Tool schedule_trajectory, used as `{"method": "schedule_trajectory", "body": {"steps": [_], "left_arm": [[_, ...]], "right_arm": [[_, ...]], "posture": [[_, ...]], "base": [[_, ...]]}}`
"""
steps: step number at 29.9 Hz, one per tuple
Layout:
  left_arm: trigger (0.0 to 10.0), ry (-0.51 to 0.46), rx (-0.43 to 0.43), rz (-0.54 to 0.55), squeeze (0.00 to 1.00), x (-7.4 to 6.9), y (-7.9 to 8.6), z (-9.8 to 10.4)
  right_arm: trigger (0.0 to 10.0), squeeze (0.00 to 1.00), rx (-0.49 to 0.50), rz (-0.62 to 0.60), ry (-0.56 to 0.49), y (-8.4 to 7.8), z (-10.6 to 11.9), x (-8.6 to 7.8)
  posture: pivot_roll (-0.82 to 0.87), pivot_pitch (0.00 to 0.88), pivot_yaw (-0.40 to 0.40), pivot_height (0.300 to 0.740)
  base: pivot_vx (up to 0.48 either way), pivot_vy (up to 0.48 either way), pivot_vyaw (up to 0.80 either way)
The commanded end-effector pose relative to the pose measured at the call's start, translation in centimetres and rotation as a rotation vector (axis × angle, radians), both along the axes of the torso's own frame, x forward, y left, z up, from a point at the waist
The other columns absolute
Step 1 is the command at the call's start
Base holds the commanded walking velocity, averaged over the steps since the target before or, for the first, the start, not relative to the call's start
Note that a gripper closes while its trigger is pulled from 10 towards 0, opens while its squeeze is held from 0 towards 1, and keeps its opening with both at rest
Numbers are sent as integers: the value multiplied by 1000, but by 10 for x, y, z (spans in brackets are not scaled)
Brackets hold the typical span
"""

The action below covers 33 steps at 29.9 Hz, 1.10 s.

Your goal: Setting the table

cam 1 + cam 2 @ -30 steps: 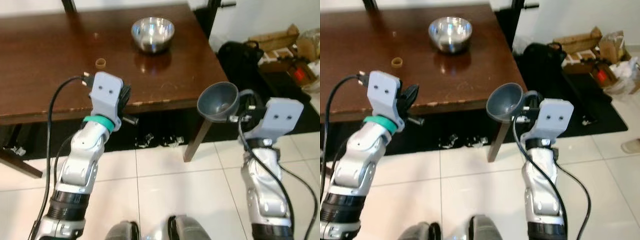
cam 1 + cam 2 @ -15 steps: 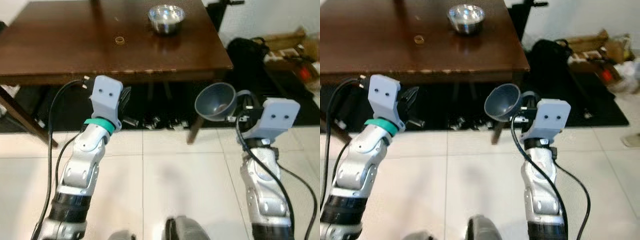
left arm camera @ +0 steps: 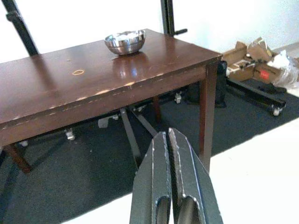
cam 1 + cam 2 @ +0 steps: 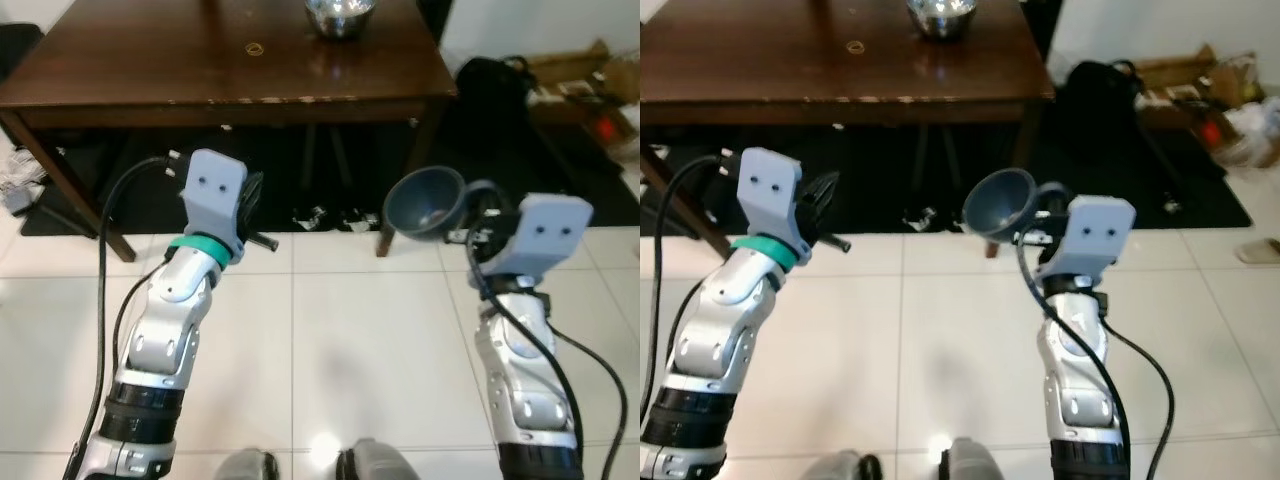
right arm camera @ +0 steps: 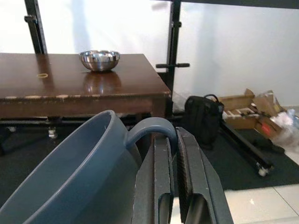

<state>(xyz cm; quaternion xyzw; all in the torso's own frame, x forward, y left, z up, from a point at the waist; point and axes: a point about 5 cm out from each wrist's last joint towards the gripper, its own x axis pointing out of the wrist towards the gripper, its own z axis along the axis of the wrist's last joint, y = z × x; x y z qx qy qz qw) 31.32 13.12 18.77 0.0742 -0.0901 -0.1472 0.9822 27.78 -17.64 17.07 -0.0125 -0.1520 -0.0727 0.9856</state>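
Right gripper (image 5: pixel 174 154) is clamped on the handle of a blue-grey cup (image 4: pixel 424 203), held over white floor at 2 o'clock. Left gripper (image 3: pixel 168 154) is closed and empty at 10 o'clock. Beyond, at 12 o'clock, a brown table (image 4: pixel 150 70) carries a steel bowl (image 3: pixel 124 42).

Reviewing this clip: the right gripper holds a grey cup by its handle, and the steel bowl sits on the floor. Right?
Not quite. The right gripper does hold the grey cup by its handle, but the steel bowl sits on the wooden table, as the right wrist view shows.
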Motion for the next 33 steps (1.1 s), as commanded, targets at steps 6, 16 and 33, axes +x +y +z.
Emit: {"method": "schedule_trajectory", "body": {"steps": [6, 16, 33], "left_arm": [[10000, 21, 13, 9, 0, 0, 2, -6], [10000, 22, 11, 8, 0, -1, 2, -7], [10000, 46, 4, 12, 0, 0, -1, -12]], "right_arm": [[10000, 0, 58, 23, -2, 3, 2, 1], [10000, 0, 108, 55, -4, 3, 4, 1], [10000, 0, 101, 63, 26, 2, 1, 2]], "posture": [[-25, 0, 71, 740], [-25, 0, 63, 740], [-28, 0, 65, 740]], "base": [[-402, 0, 0], [-179, 0, 0], [0, 0, 0]]}}
